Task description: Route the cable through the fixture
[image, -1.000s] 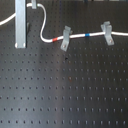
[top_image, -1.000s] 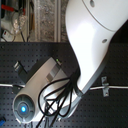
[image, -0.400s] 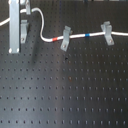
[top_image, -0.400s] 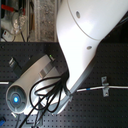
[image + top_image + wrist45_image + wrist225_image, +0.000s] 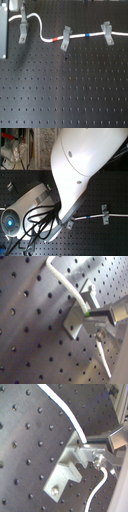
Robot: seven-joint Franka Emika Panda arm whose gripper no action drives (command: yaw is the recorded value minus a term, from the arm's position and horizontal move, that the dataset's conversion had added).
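Since a second ago the cable (image 5: 34,22) has been carried leftward to the fixture (image 5: 22,34) — routing there seems nearly done; the gripper (image 5: 95,451) is seen pinching the cable.

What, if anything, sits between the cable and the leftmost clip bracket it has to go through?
Nothing visible does. In both wrist views the white cable is near, but not yet in, the prongs of the clip bracket, with the end effector holding it right there. Only bare perforated board surrounds the bracket.
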